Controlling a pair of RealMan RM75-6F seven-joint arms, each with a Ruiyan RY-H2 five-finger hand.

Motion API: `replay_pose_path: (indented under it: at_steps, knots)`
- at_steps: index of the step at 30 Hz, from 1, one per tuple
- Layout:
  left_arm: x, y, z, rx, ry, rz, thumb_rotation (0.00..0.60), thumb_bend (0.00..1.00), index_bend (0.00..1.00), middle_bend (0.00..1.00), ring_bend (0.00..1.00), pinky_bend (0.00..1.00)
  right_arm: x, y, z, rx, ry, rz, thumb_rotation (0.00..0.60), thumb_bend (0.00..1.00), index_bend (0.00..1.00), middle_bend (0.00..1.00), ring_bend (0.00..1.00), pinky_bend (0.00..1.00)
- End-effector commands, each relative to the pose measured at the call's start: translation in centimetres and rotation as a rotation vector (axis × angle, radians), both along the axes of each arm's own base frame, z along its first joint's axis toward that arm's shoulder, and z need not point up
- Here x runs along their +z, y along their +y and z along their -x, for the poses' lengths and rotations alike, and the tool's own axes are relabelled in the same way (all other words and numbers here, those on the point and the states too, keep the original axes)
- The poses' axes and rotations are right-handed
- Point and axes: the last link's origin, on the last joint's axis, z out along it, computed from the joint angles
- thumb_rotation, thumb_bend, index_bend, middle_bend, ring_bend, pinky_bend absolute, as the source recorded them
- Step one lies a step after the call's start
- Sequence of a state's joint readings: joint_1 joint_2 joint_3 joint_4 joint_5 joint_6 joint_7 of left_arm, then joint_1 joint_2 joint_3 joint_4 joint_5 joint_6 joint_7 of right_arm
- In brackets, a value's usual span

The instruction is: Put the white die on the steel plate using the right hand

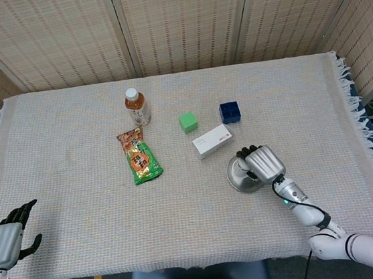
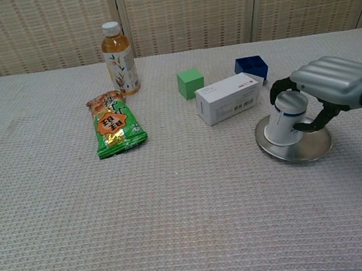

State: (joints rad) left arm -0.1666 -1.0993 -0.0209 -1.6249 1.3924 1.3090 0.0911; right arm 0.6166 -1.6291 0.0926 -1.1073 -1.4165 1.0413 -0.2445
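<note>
My right hand (image 2: 330, 84) grips a white cup with a blue band (image 2: 285, 119). The cup stands mouth-down on the steel plate (image 2: 309, 153), at the table's right front. From the head view the same hand (image 1: 263, 163) covers most of the cup (image 1: 243, 167) and the right part of the plate (image 1: 237, 182). No white die shows in either view; the cup stands where the die lay a second ago. My left hand (image 1: 5, 237) hangs off the table's front left corner, fingers apart, holding nothing.
Just behind the plate lies a white box (image 2: 229, 98), with a blue cube (image 2: 252, 67) and a green cube (image 2: 191, 82) beyond it. A tea bottle (image 2: 117, 49) and a green snack packet (image 2: 115, 124) sit further left. The cloth's fringed edge (image 1: 363, 126) runs along the right.
</note>
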Motion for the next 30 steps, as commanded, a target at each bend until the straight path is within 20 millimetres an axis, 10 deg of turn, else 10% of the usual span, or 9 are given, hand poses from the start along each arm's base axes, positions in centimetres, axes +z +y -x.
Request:
replay_pose_path:
  at_steps: [1,10,30]
  knots:
    - [0.0,0.0,0.0,0.000,0.000,0.000,0.600,0.35,0.09,0.14,0.16,0.37,-0.5,0.2,0.1,-0.012,-0.023,-0.028,0.600,0.26,0.51,0.41,0.38,0.61]
    - [0.0,-0.1,0.0,-0.001,0.000,-0.001,0.600,0.35,0.09,0.14,0.16,0.37,-0.1,1.4,-0.6,-0.269,-0.311,-0.386,0.600,0.26,0.52,0.42,0.39,0.62]
    - [0.0,-0.1,0.0,-0.001,0.001,0.003,0.600,0.35,0.09,0.14,0.16,0.37,-0.1,-0.9,1.6,0.047,0.090,0.146,0.600,0.27,0.52,0.42,0.39,0.62]
